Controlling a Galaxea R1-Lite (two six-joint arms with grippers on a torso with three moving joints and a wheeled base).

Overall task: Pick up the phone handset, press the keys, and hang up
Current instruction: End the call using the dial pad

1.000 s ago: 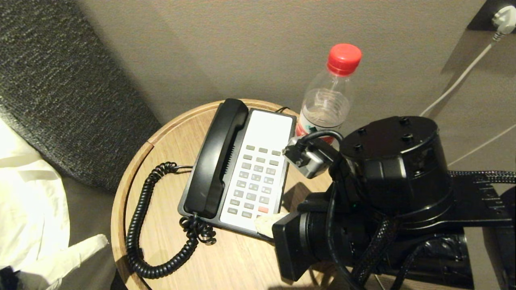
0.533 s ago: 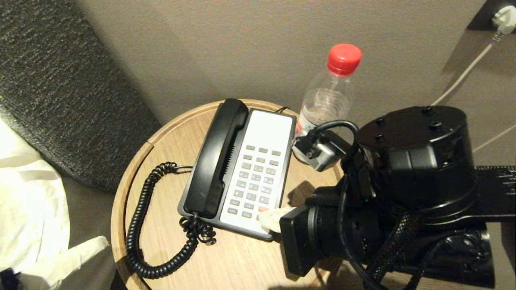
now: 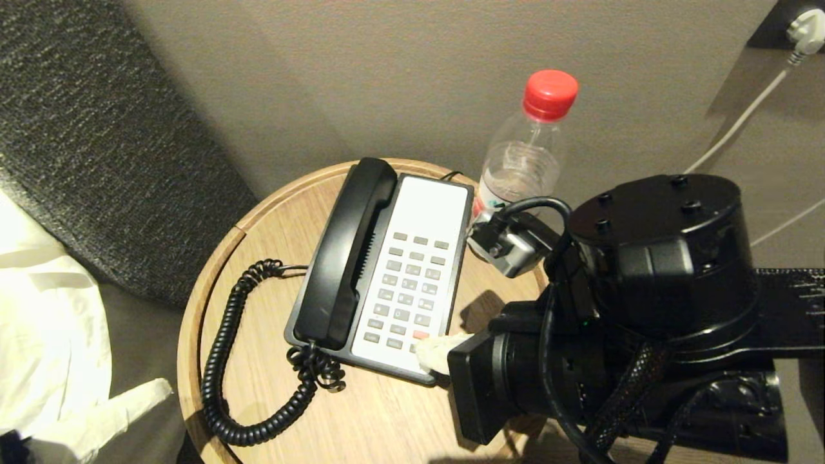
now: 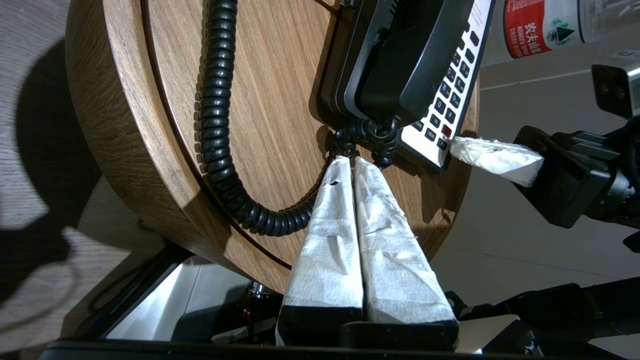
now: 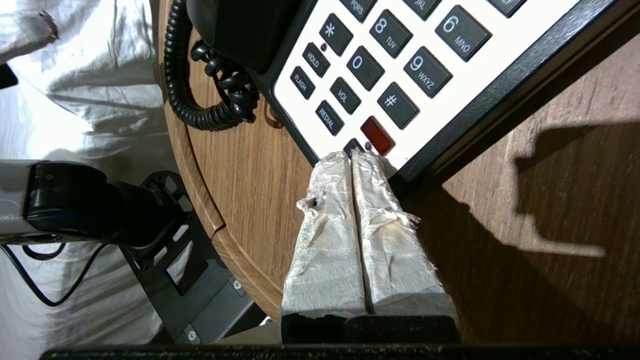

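Note:
The black phone handset lies in its cradle on the left of the phone base, and its coiled cord loops over the round wooden table. The keys sit in the white faceplate. My right gripper is shut. Its paper-wrapped tips rest at the keypad's near corner, over a small dark key beside the red button. My left gripper is shut and empty. It hangs off the table's front left edge, pointing toward the cord's end, apart from the handset.
A clear bottle with a red cap stands behind the right arm, close to the phone's right side. White bedding lies left of the table. A wall runs behind it, with a plug and white cable at the far right.
My right wrist has shifted a little to the right. Its tips have crept slightly toward the red button at the keypad's near corner. The handset and my left gripper have not moved.

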